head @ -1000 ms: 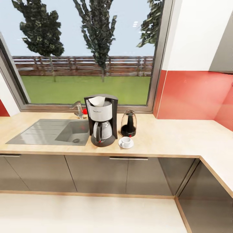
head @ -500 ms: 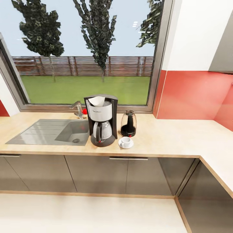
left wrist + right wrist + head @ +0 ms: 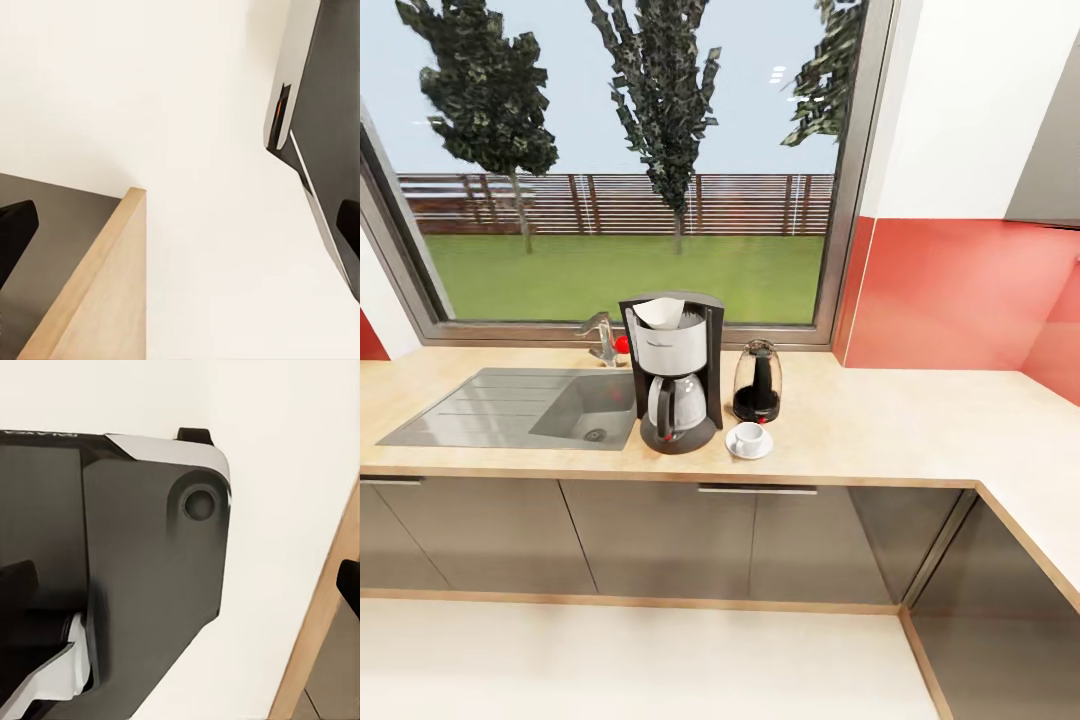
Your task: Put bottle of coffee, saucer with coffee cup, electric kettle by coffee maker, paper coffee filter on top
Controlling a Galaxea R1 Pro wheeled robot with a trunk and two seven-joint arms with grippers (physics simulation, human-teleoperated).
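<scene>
On the kitchen countertop [image 3: 880, 425] the coffee maker [image 3: 674, 375] stands just right of the sink, with the white paper coffee filter [image 3: 660, 313] resting in its top. The electric kettle [image 3: 758, 381] is close on its right. In front of the kettle the coffee cup [image 3: 750, 433] sits on the saucer [image 3: 749, 449]. The bottle of coffee and the kitchen shelf are out of view. My left gripper [image 3: 180, 229] is open, its dark fingertips [image 3: 15, 234] wide apart over pale floor. My right gripper [image 3: 182, 585] is also open and holds nothing.
A steel sink [image 3: 470, 410] with a faucet [image 3: 600, 337] lies left of the coffee maker, a small red-topped item [image 3: 622, 345] beside the faucet. Grey cabinet fronts [image 3: 660, 535] run below, and the counter turns a corner at the right. A red wall panel [image 3: 960, 295] backs that side.
</scene>
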